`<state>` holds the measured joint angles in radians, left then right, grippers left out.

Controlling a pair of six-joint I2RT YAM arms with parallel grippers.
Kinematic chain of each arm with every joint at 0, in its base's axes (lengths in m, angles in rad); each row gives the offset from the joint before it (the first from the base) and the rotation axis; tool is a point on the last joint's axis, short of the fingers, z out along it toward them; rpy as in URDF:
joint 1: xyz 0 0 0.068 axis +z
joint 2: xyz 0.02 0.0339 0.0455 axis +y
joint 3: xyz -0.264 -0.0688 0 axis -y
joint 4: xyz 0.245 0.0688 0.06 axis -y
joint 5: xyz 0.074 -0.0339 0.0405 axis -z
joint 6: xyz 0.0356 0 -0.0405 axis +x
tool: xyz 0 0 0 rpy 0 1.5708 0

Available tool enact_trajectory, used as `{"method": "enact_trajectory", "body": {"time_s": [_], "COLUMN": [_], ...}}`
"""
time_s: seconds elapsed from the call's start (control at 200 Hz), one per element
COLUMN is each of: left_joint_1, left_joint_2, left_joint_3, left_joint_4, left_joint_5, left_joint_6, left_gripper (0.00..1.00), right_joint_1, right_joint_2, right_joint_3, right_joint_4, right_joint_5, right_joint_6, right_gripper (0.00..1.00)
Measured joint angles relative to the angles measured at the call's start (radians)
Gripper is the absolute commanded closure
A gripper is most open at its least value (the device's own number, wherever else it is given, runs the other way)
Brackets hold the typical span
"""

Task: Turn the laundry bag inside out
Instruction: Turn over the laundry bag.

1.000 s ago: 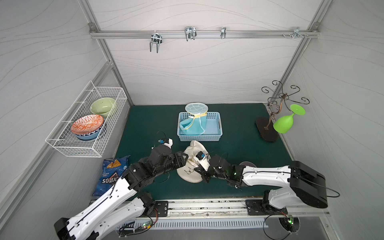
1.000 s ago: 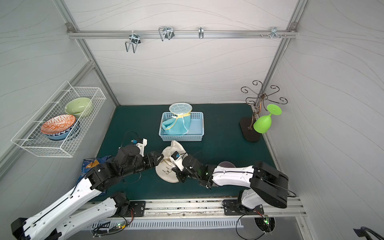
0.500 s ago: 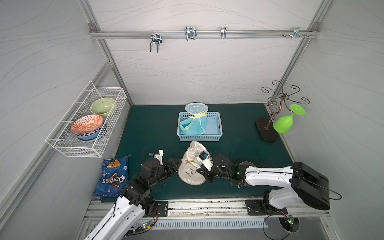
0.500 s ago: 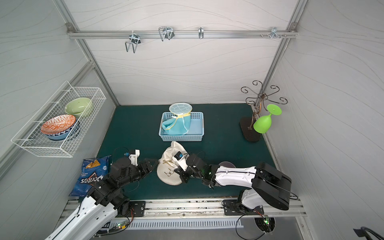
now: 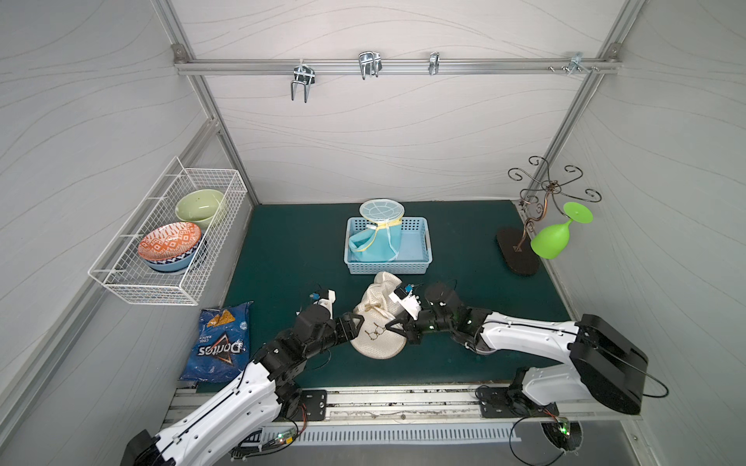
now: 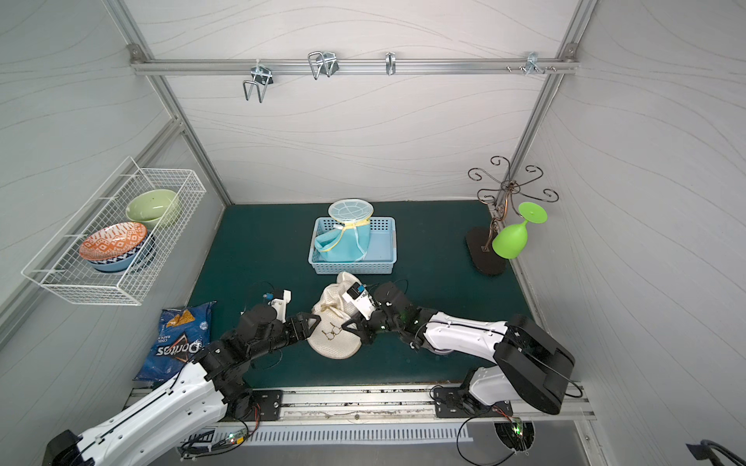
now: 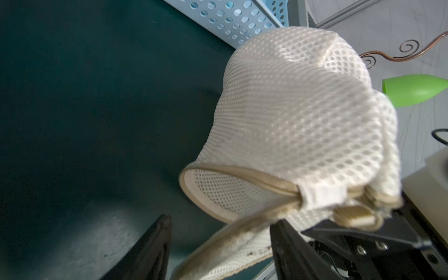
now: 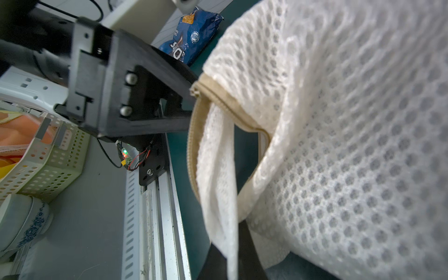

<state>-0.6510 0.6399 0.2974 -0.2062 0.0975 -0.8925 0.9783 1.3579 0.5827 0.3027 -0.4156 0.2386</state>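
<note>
Left wrist view: laundry bag (image 7: 303, 109), cream honeycomb mesh with beige zip edging, bulged into a dome; near rim blurred. Jaws of left gripper (image 7: 221, 225) stand apart, rim strip between them. Jaws of right gripper (image 8: 232, 257) pinch a mesh fold, tips cut off. Bag lies on dark green mat (image 5: 282, 250), just before perforated blue basket (image 5: 387, 267).

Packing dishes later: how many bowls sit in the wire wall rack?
3: a green bowl at the far end, an orange-patterned bowl nearer, stacked on a blue bowl. More may hide underneath.
</note>
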Motion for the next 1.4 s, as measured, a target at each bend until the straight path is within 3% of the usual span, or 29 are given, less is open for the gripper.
{"method": "enact_trajectory", "body": {"time_s": [0.22,0.465,0.6,0.68,0.765,0.95,1.0,1.066,1.146,1.226,1.401], "left_joint_1": [-0.024,-0.074,-0.105,-0.115,-0.122,-0.146,-0.159,-0.179,-0.212,-0.255,-0.342], "left_joint_2": [-0.071,-0.049,-0.013,0.016,0.042,-0.001,-0.031,-0.066,-0.093,-0.101,-0.030], "left_joint_3": [-0.042,-0.056,-0.055,-0.055,-0.055,-0.055,-0.055,-0.051,-0.035,-0.013,0.061], "left_joint_4": [0.071,0.148,0.209,0.242,0.251,0.228,0.203,0.175,0.138,0.107,0.046], "left_joint_5": [-0.035,-0.088,-0.105,-0.108,-0.113,-0.140,-0.159,-0.188,-0.237,-0.296,-0.405], "left_joint_6": [0.066,0.144,0.199,0.223,0.243,0.261,0.262,0.261,0.256,0.248,0.244], "left_gripper": [0.34,0.35,0.55,0.80,1.00,1.00,1.00,1.00,1.00,1.00,1.00], "right_joint_1": [-0.025,-0.050,-0.051,-0.052,-0.053,-0.055,-0.055,-0.055,-0.055,-0.055,0.019], "right_joint_2": [-0.002,-0.001,0.001,0.005,0.010,0.011,0.010,0.008,-0.001,-0.040,-0.187], "right_joint_3": [0.000,0.001,0.008,0.008,0.008,0.008,0.010,0.019,0.037,0.047,0.108], "right_joint_4": [-0.008,-0.048,-0.060,-0.061,-0.067,-0.076,-0.082,-0.109,-0.155,-0.207,-0.382], "right_joint_5": [-0.073,-0.166,-0.195,-0.204,-0.208,-0.193,-0.179,-0.145,-0.082,-0.004,0.280], "right_joint_6": [-0.002,-0.020,-0.028,-0.028,-0.028,-0.023,-0.016,0.008,0.044,0.084,0.129], "right_gripper": [1.00,1.00,1.00,1.00,1.00,1.00,0.89,0.56,0.37,0.30,0.37]}}
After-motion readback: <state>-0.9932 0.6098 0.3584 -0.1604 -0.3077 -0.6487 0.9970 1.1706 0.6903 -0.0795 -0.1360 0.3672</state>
